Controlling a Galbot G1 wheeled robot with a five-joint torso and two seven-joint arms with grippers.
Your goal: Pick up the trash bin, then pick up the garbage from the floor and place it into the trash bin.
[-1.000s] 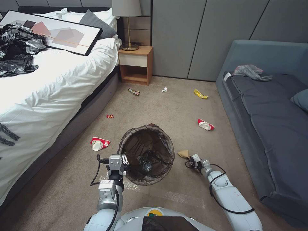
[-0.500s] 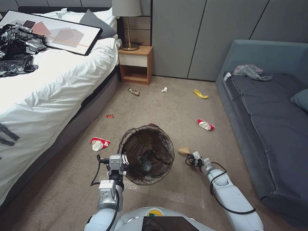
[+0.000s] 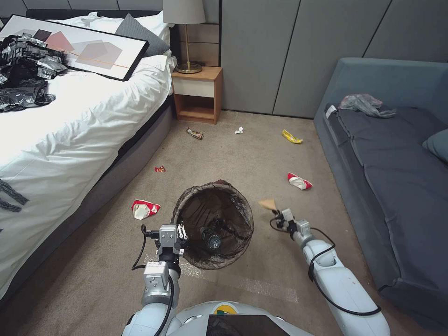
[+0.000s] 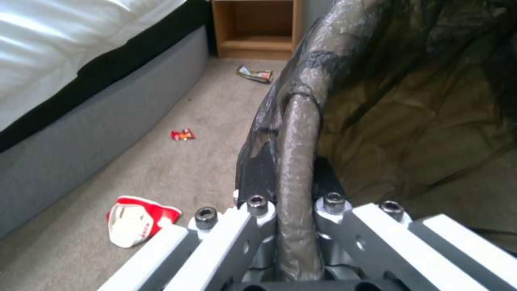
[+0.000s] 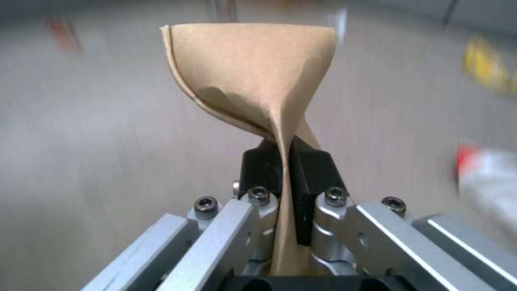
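Since before, your right gripper (image 3: pixel 276 213) lifted the tan paper bag (image 3: pixel 268 204), pinched flat; it is light and soft. Left gripper (image 3: pixel 179 232) clamps the trash bin (image 3: pixel 214 224) rim

Trash bin (image 3: pixel 215 224): thin crinkled plastic liner, brown-black, semi-gloss, translucent. Tan paper bag (image 5: pixel 253 76): matt kraft paper, creased. Right gripper (image 5: pixel 280 161): brushed aluminium links, matt black pads, steel screws. Carpet (image 3: pixel 242 158): beige, short rough pile. Nightstand (image 3: pixel 198 93): wood veneer.
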